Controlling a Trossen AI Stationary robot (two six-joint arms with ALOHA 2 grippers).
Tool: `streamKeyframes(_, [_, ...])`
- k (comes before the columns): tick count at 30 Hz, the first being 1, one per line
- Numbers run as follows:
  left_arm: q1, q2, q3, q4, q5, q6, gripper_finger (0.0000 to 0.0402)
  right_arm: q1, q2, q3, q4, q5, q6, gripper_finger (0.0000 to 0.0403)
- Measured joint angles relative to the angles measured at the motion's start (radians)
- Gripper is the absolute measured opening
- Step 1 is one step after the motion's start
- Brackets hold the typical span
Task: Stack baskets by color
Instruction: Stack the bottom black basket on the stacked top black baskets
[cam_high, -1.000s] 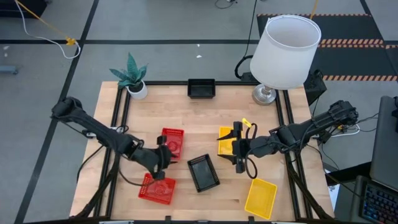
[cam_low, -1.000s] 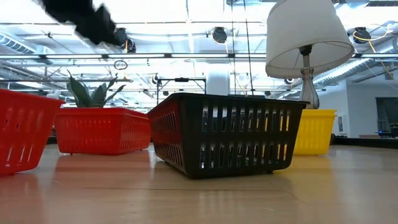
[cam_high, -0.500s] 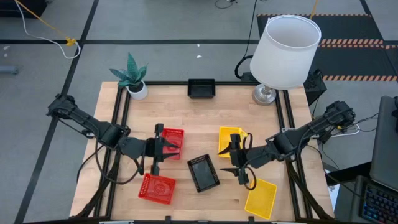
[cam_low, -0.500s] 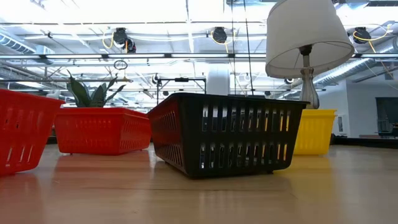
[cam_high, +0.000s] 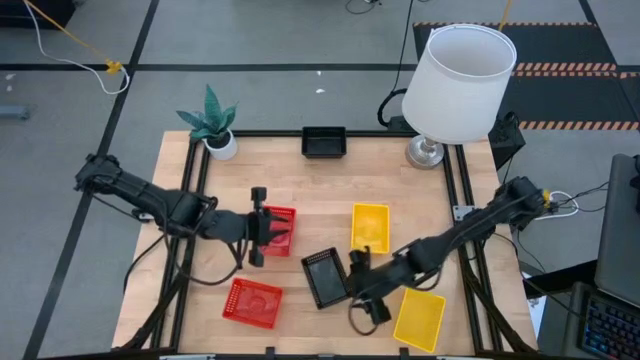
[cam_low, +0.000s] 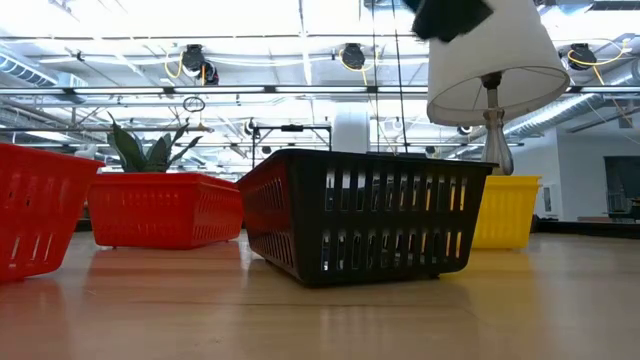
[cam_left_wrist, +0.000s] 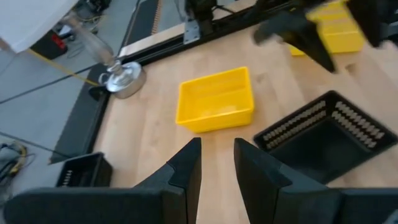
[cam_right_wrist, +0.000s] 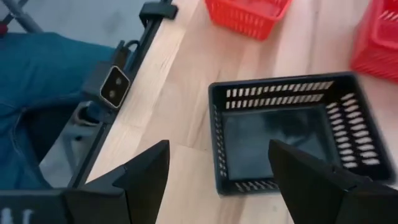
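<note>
Six baskets show on the wooden table. A red basket (cam_high: 281, 228) lies left of centre, and another red basket (cam_high: 252, 303) lies near the front. A black basket (cam_high: 326, 277) (cam_right_wrist: 292, 130) sits in the middle on its base. One yellow basket (cam_high: 370, 227) (cam_left_wrist: 217, 100) is right of centre, and a second yellow basket (cam_high: 418, 318) is at the front right. My left gripper (cam_high: 258, 228) (cam_left_wrist: 217, 152) hovers at the first red basket's left edge, slightly open and holding nothing. My right gripper (cam_high: 360, 285) (cam_right_wrist: 217, 149) hangs partly open beside the middle black basket's right side.
A second black basket (cam_high: 323, 142) stands at the far edge. A lamp with a white shade (cam_high: 460, 80) is at the far right corner, and a potted plant (cam_high: 212, 125) at the far left corner. A person's blue-clad leg (cam_right_wrist: 37, 93) shows beyond the table's near edge.
My left gripper has risen from over the front red basket, gone toward the far edge and rolled; it now stands by the other red basket. My right gripper has come down from over the yellow basket toward the near edge and the middle black basket. No basket has moved.
</note>
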Motion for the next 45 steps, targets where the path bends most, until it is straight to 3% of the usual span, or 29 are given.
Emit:
streamKeyframes(8, [0.078, 0.000, 0.000, -0.003, 0.000, 0.025, 0.0097, -0.017, 0.192, 0.108, 0.000, -0.129, 0.011, 0.0265])
streamKeyframes(17, [0.126, 0.000, 0.000, -0.010, 0.003, 0.040, 0.0097, -0.045, 0.267, 0.115, -0.005, -0.154, -0.017, 0.0254])
streamKeyframes(39, [0.135, 0.000, 0.000, -0.018, 0.029, 0.017, 0.0097, -0.064, 0.290, 0.115, -0.029, -0.154, -0.129, 0.0022])
streamKeyframes(45, [0.135, 0.000, 0.000, -0.025, 0.031, 0.013, 0.0097, -0.064, 0.282, 0.115, -0.029, -0.180, -0.127, 0.0015])
